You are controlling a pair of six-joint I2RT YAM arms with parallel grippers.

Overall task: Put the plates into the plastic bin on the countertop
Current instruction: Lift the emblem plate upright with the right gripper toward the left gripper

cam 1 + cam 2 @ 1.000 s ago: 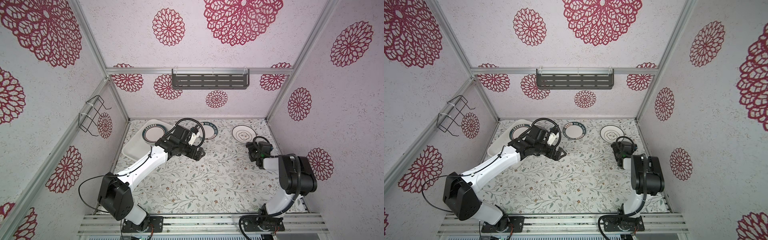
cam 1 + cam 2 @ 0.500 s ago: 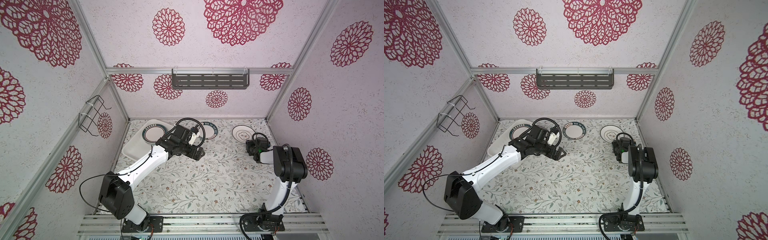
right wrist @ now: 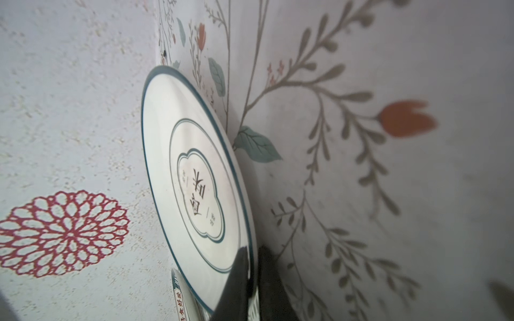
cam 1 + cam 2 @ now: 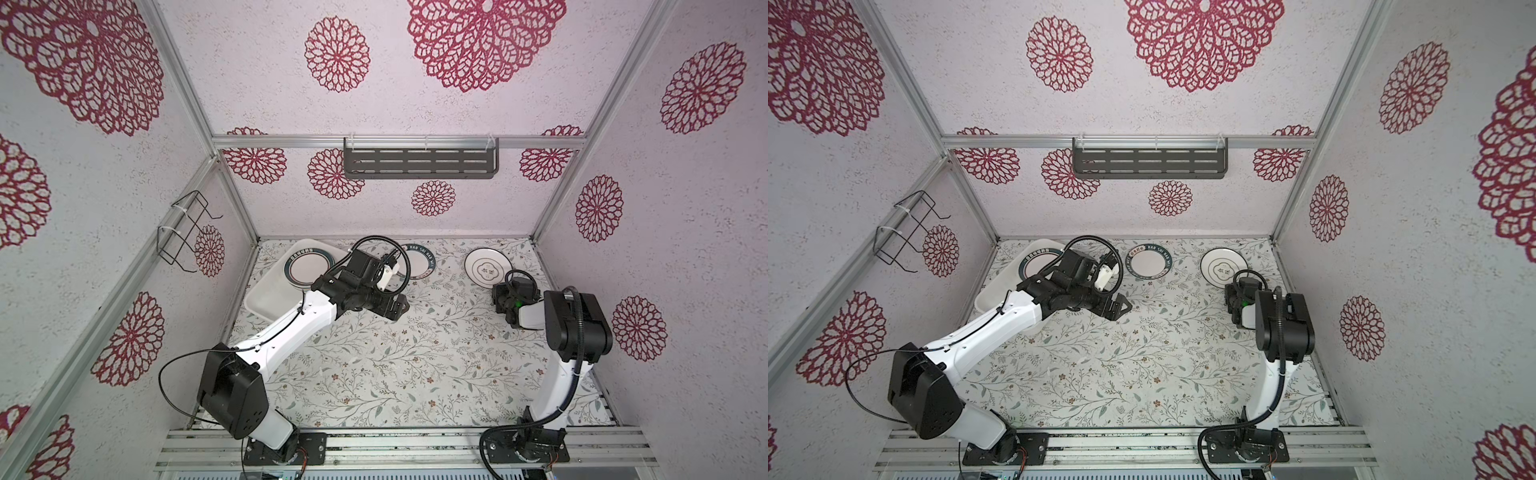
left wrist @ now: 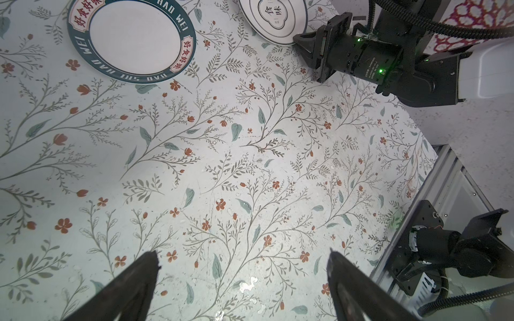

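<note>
A thin-ringed white plate with a centre mark lies at the back right of the vine-printed countertop. My right gripper is shut on its near rim, one finger on top and one beneath. A teal lettered plate lies at the back middle, partly hidden by my left arm in a top view. Another teal-rimmed plate rests in the plastic bin at the back left. My left gripper hovers open over bare countertop.
A dark slotted shelf hangs on the back wall and a wire rack on the left wall. The back wall stands close behind the plates. An aluminium rail runs along the front edge.
The right gripper's jaws have closed onto the rim of the thin-ringed plate, and that arm's elbow has shifted. The left arm has barely moved.
</note>
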